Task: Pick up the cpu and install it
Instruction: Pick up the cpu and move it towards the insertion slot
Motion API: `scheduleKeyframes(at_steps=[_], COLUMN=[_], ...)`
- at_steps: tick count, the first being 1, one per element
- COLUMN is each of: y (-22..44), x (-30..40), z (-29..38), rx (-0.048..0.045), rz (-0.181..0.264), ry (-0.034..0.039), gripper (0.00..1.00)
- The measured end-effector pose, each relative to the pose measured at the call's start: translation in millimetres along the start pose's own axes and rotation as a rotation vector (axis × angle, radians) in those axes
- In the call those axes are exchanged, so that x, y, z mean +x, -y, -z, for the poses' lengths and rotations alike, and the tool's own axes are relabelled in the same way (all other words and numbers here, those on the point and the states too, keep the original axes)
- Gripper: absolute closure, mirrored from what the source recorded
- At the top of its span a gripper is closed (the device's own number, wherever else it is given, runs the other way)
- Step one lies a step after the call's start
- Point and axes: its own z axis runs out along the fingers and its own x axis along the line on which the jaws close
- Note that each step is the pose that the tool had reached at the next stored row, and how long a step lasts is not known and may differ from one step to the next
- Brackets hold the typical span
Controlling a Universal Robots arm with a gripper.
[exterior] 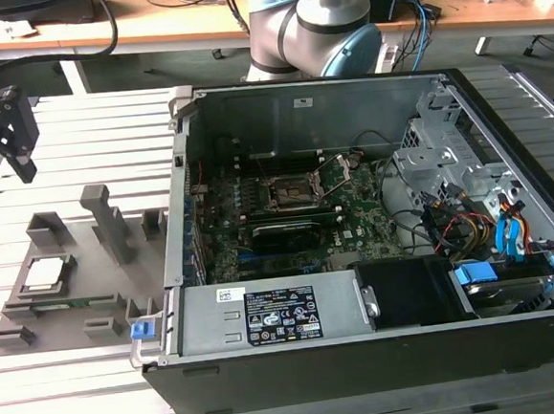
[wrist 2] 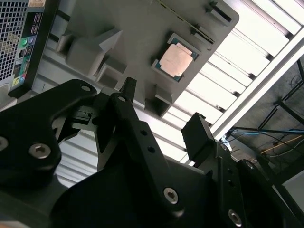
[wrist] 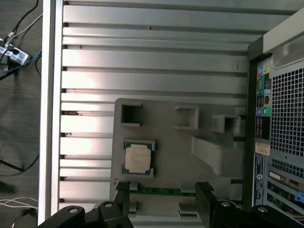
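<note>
A slatted metal desk [exterior: 89,135] is set before a second, wooden desk strewn with cables, and an open computer case [exterior: 366,358] is carried on it. Just beside the case, at the exterior view's left, a grey holder tray [exterior: 89,277] is laid flat. The cpu [exterior: 47,273] is seated in a square recess of that tray, pale top upward. In both wrist views the cpu [wrist: 138,158] is seen beyond the jaws, which are held wide apart with nothing between them and no contact made. The motherboard socket [exterior: 293,194] inside the case appears to be open and unfilled. No part of the task can be judged done: both pickup and installation remain.
</note>
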Motion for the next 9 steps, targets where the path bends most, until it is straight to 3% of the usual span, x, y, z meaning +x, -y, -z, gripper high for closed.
scheduleKeyframes(at_steps=[9], y=[0.0], x=[0.2], z=[-8.3], rx=[0.0], rz=[0.0], ry=[0.0001], gripper=[0.34])
